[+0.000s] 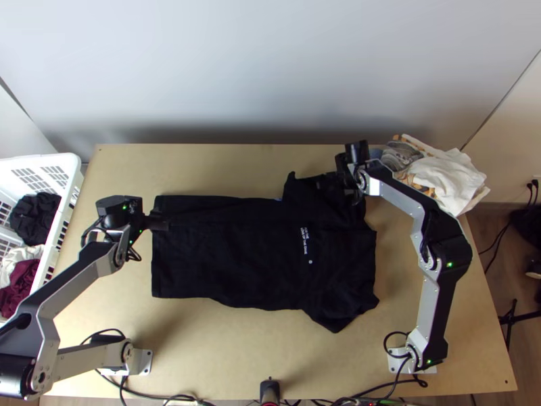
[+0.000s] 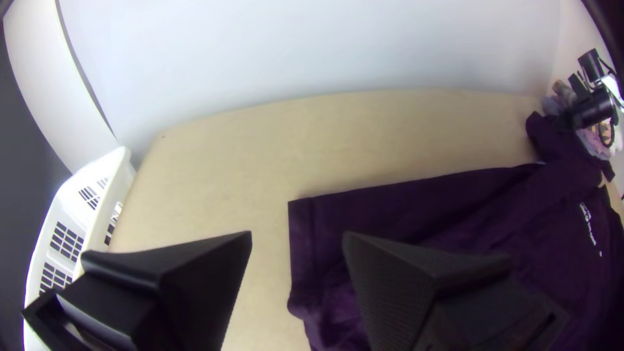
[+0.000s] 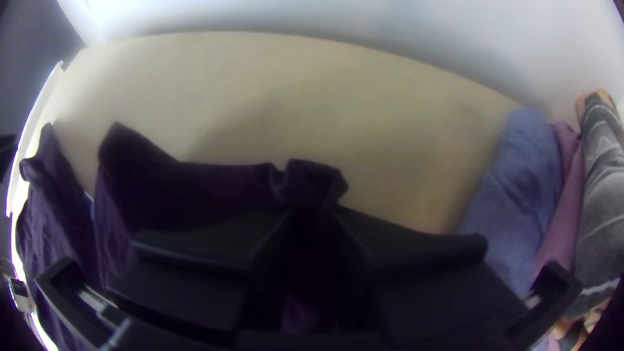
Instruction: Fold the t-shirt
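Probably, the far side of the shirt is about to be brought over lengthwise, with one gripper for each end. Toward the left, the left gripper (image 2: 298, 237) has its fingers wide apart over the far corner of the hem (image 2: 302, 221), with no cloth pinched; it seems placed there to take that corner. The black short-sleeved cotton t-shirt (image 1: 237, 250) lies spread on the light wooden table (image 1: 223, 169), its hem to the left, its shoulders to the right and the small white chest print (image 1: 306, 247) facing up. At the far sleeve, the right gripper (image 3: 312, 214) is clamped on a bunched bit of dark cloth (image 3: 312, 182), likely so that end can travel with the hem. The near sleeve (image 1: 335, 314) lies loose, and the far one is rumpled, so it may need smoothing.

Around this, a white slatted plastic basket (image 1: 51, 160) holding dark, white and maroon garments stands by the table's left edge, near enough to limit a wide swing of the left arm. At the far right corner, a loose pile of white, grey, blue and pink cloths (image 1: 443, 176) sits just beside the right gripper and could get snagged. Black cables (image 1: 162, 396) run along the near edge, away from the shirt.
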